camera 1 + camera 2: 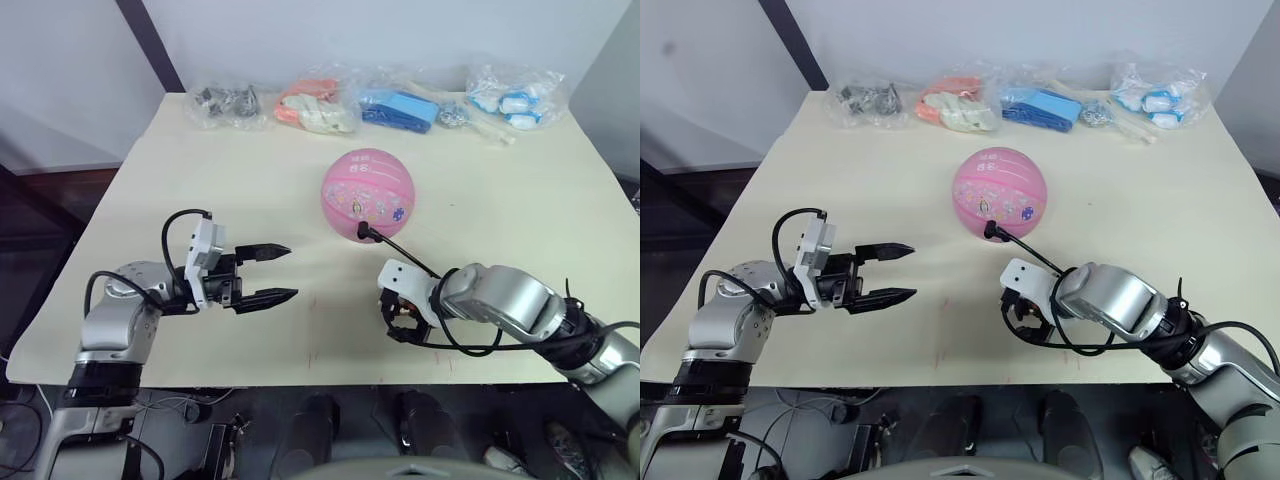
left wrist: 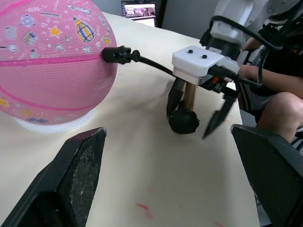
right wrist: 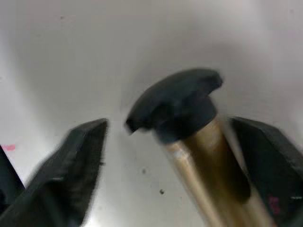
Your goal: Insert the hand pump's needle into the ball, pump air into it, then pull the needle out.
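The pink ball (image 1: pixel 367 194) sits mid-table on a small white ring. A black fitting (image 2: pixel 116 54) presses against its near side; the needle pin itself is hidden in the ball. The thin black hose (image 1: pixel 405 256) runs from the fitting to my right gripper (image 1: pixel 405 328). There the hand pump (image 3: pixel 208 165), a gold cylinder, stands with its black end cap (image 2: pixel 183 122) on the table between the spread fingers, leaning on one finger and well apart from the other. My left gripper (image 1: pixel 292 272) is open and empty, left of the ball and pointing toward the right gripper.
Several clear bags (image 1: pixel 405 103) of small items line the table's far edge (image 1: pixel 330 92). A seated person (image 2: pixel 272 101) is on the near side of the table beside the right arm. The near table edge runs just under both arms.
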Robot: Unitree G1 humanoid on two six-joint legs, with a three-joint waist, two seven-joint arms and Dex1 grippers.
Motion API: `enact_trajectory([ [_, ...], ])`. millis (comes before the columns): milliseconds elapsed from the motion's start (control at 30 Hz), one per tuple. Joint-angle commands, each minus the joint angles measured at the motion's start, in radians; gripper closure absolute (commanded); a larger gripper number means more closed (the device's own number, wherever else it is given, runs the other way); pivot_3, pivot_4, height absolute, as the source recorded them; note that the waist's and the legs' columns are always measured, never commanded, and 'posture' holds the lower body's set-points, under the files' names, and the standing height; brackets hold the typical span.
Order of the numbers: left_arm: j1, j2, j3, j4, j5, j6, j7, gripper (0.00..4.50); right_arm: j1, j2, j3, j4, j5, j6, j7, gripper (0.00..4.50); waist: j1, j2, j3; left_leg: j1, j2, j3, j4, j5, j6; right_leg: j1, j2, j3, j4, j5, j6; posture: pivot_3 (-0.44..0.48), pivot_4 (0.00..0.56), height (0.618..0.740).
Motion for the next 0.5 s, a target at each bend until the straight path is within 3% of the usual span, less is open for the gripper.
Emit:
enact_trajectory([
  [33, -0.011, 0.003, 0.006, -0.002, 0.0, -0.02, -0.012, 0.0, 0.015, -0.032, -0.11, -0.13, 0.026, 0.003, 0.037, 0.03, -0.007, 0.0, 0.0, 0.0, 0.0, 0.0, 0.0, 0.0, 0.0, 0.0, 0.0, 0.0, 0.001, 0.0, 0.0, 0.0, 0.15, 0.74],
  [200, -0.051, 0.002, -0.003, 0.036, 0.012, -0.03, -0.023, 0.0, 0.108, -0.06, -0.322, -0.329, 0.113, -0.038, 0.095, 0.03, -0.008, 0.0, 0.0, 0.001, 0.0, 0.0, 0.0, 0.0, 0.0, 0.0, 0.001, 0.0, 0.002, 0.0, 0.0, 0.0, 0.15, 0.74],
  [500, -0.141, -0.007, -0.021, 0.125, 0.034, -0.06, -0.043, 0.0, 0.223, -0.082, -0.563, -0.498, 0.14, -0.149, 0.094, 0.03, -0.006, 0.0, 0.0, 0.001, 0.0, 0.001, 0.001, 0.0, 0.0, 0.0, 0.001, 0.0, 0.002, 0.0, 0.0, 0.0, 0.15, 0.74],
])
